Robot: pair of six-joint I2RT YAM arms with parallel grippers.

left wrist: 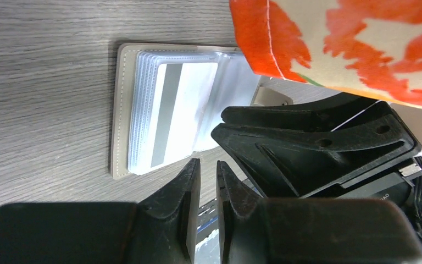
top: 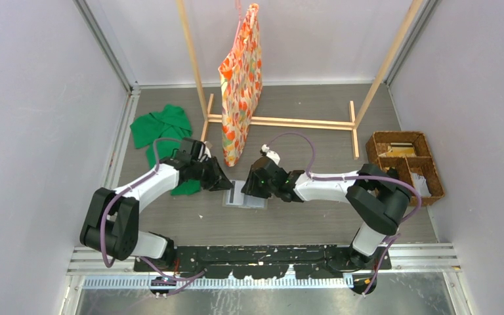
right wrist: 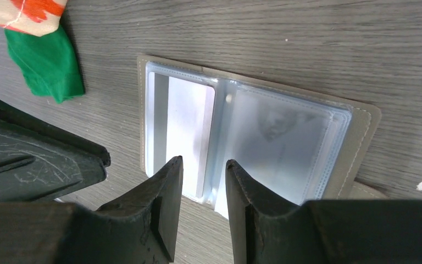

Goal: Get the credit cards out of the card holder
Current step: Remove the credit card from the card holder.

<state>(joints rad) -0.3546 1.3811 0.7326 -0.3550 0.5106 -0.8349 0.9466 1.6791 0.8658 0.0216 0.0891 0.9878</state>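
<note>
You have a wooden rack [top: 282,122] across the back of the table [top: 328,220], with an orange patterned cloth [top: 241,79] hanging from it. The cloth's lower end comes down just behind the card holder [top: 244,195], and in the left wrist view it overlaps the holder's far corner. A green cloth [top: 161,128] lies bunched at the back left. It runs under your left arm, and one end of it lies near the holder. A wicker basket [top: 399,135] sits well apart at the right edge.

The holder lies open and flat near the middle of the table, between your two pincers, with its clear pockets facing up. A white card [left wrist: 178,110] with a grey stripe shows in the pocket on the left-arm side. The other half looks cloudy, and you cannot tell what it holds.

Your right pincer [right wrist: 204,165] is partly open with nothing between its fingers. Its tips stand at the near edge of the holder, astride the line where the card's pocket meets the fold. You cannot tell whether they touch it.

Your left pincer [left wrist: 209,165] is closed down to a thin slit and grips nothing you can see. Its tips are just beside the holder's edge, off the holder. The right pincer's black body crowds in right next to it.
</note>
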